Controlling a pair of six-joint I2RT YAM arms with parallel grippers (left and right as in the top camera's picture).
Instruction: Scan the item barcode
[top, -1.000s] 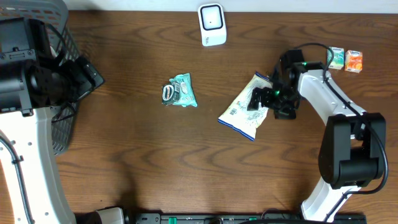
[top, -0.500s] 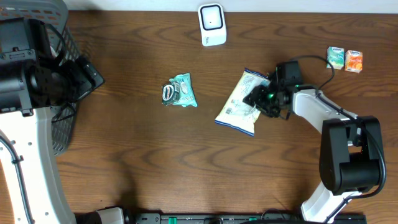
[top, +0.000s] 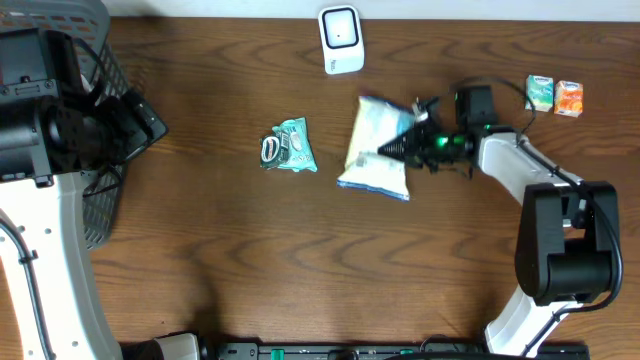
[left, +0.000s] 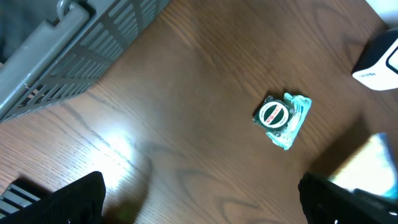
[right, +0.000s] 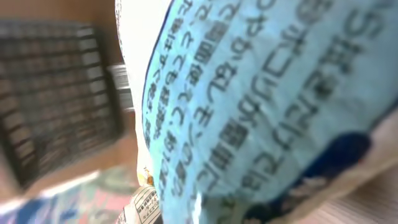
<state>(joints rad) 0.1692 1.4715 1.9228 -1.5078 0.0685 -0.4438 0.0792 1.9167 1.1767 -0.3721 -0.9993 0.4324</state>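
Right gripper (top: 395, 149) — jaws closed on the right edge of the snack bag (top: 368, 140), having shut within the last second. The bag has turned and shifted up-table, and its print fills the right wrist view. Beyond it stands the scanner (top: 340, 40), near but apart. Left gripper (left: 205, 200) — wide open, empty, far left. Grasp judged secure; barcode presentation remains.

The table (top: 200, 260) is dark brown with wavy wood grain. The snack bag (top: 375, 148) is pale blue and white, printed with dark Japanese characters. Left of it, the small packet (top: 288, 146) is teal with a round white-and-red label. The scanner (top: 341, 39) is white and the slatted basket (left: 68, 56) grey. Right of the bag sit a green carton (top: 541, 92) and an orange carton (top: 569, 98).
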